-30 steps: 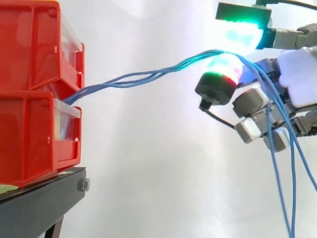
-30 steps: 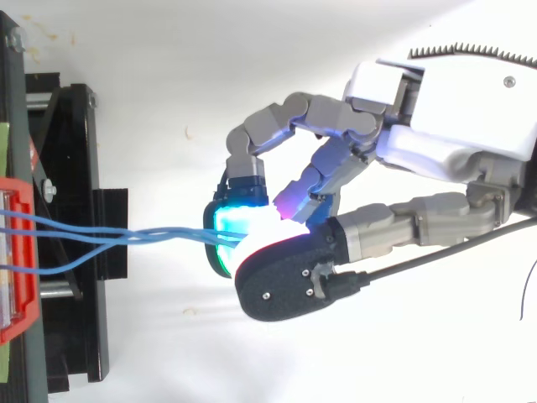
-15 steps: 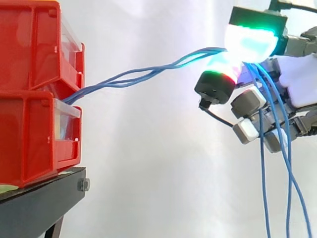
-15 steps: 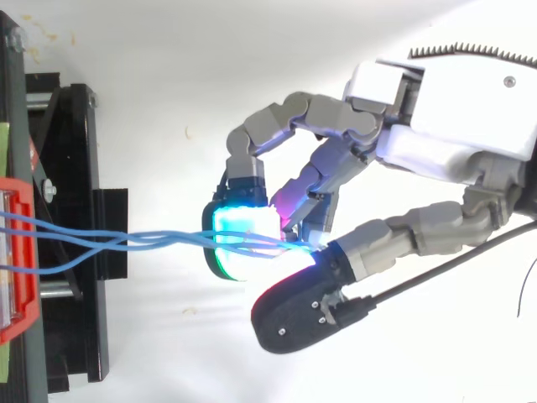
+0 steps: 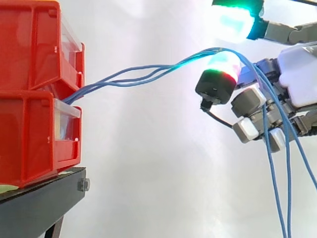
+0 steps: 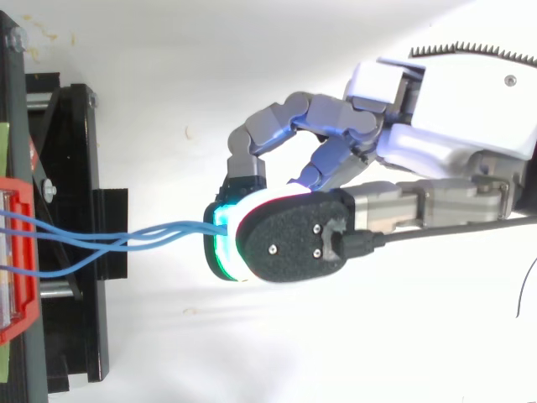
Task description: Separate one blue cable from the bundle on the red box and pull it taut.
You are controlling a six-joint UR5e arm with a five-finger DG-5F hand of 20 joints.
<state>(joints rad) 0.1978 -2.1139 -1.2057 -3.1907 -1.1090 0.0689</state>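
Three blue cables point(image 5: 148, 72) run from between the stacked red bins point(image 5: 34, 89) rightwards, loosely twisted together, up to my hand point(image 5: 297, 79). They drape over its lower glowing pad point(image 5: 221, 67) and hang down past the curled fingers. The upper cyan pad point(image 5: 230, 22) is raised clear above the cables, with a gap between the two pads. From above, the cables point(image 6: 126, 239) fan out at the red bin point(image 6: 21, 290) and merge before the hand point(image 6: 453, 109), whose black-backed thumb covers them there.
The bins stand on a black stand point(image 5: 39, 203) at the left, seen from above as a black frame point(image 6: 67, 210). A white curtain lies behind, and open room lies between bins and hand.
The upper cyan pad has lifted off the cables, opening the pinch. The thumb has swung back over the cyan pad in the top view. The cables sag no lower.
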